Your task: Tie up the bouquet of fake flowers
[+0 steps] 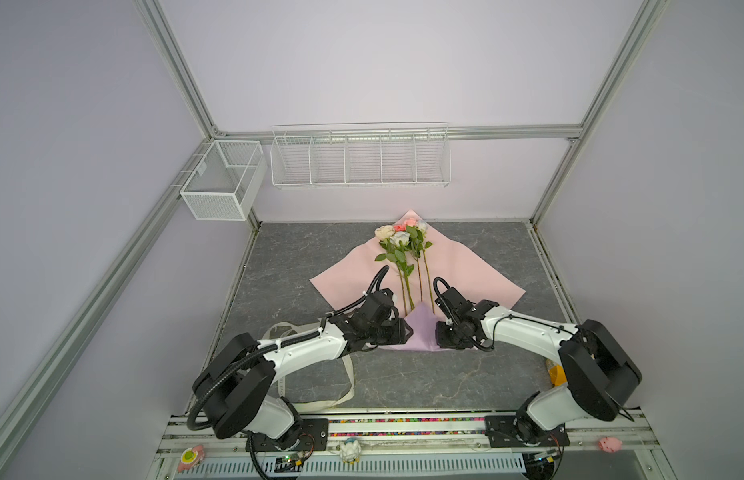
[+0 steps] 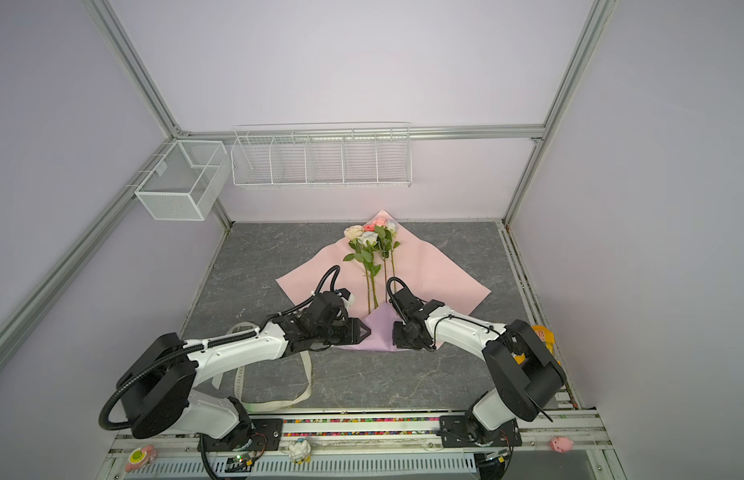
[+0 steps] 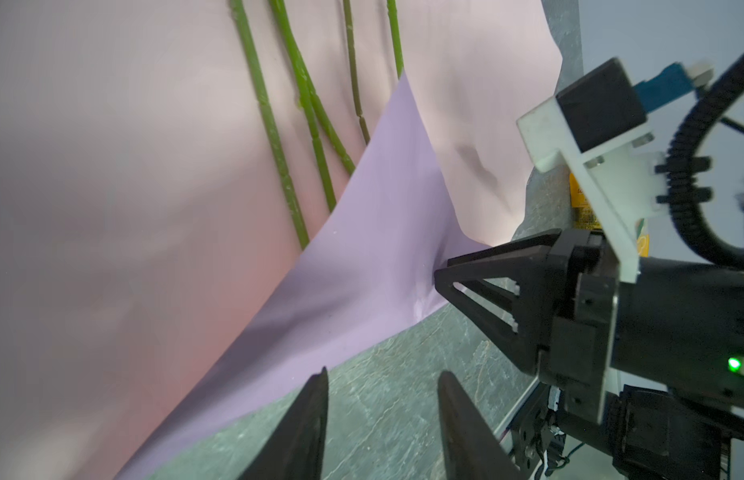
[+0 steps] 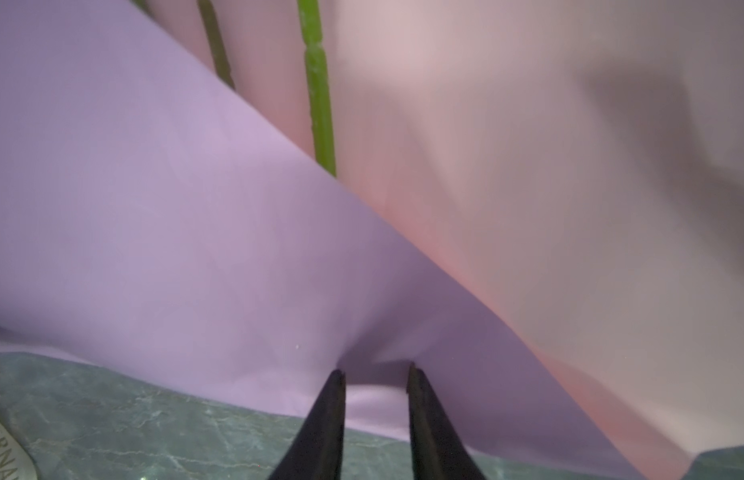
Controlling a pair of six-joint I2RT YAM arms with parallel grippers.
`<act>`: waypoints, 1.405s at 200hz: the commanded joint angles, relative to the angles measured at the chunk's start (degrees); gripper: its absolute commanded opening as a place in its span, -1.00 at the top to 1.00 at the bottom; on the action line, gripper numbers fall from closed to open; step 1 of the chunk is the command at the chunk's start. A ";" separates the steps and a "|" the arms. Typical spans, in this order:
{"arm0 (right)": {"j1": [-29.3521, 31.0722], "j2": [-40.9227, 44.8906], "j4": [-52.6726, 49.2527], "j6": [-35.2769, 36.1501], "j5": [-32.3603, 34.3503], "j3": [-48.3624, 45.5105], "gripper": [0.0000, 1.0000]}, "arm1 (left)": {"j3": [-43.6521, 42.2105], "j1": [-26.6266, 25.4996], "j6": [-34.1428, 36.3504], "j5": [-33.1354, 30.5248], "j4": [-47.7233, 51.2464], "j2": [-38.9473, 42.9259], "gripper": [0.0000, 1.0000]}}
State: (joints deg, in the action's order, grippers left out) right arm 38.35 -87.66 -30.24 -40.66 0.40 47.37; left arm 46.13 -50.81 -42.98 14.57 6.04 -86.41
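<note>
In both top views we see the bouquet of fake flowers (image 1: 400, 239) (image 2: 369, 237) lying flat near the middle of the grey table (image 1: 403, 386), with the blooms toward 12 o'clock and the bare ends toward 6 o'clock. It rests on a sheet of pink paper (image 1: 470, 270) that is spread open like a diamond and not wrapped around the flowers. The sheet's corner at 6 o'clock is folded up over the stem ends and shows its lilac underside as a pointed lilac flap (image 1: 422, 334). In the left wrist view five green stems (image 3: 274, 137) run across the pink paper and slip under that flap.

The left end effector (image 1: 407, 332) sits at 9 o'clock of the flap and points toward 3 o'clock. Its fingers (image 3: 316, 415) stand well apart with only bare table between them and their tips right at the flap's edge, so it is open and holds nothing.

The right end effector (image 1: 437, 332) faces it from 3 o'clock of the flap. In the right wrist view its fingers (image 4: 328, 415) stand a narrow gap apart. The flap's folded edge lies between the tips and puckers there, and we cannot tell whether it is clamped or only touched.

A cream printed ribbon (image 1: 348, 374) loops on the table at about 7 o'clock of the flap, partly hidden under the left arm
</note>
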 commanded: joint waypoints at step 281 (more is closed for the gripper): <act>-8.50 6.50 -5.04 0.08 1.99 -8.95 0.50 | 7.17 -0.56 1.67 0.11 5.02 -14.22 0.25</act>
State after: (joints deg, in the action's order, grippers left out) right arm 30.57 -79.92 -33.19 -41.28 1.50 39.99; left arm 54.04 -51.07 -41.30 15.29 9.41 -101.36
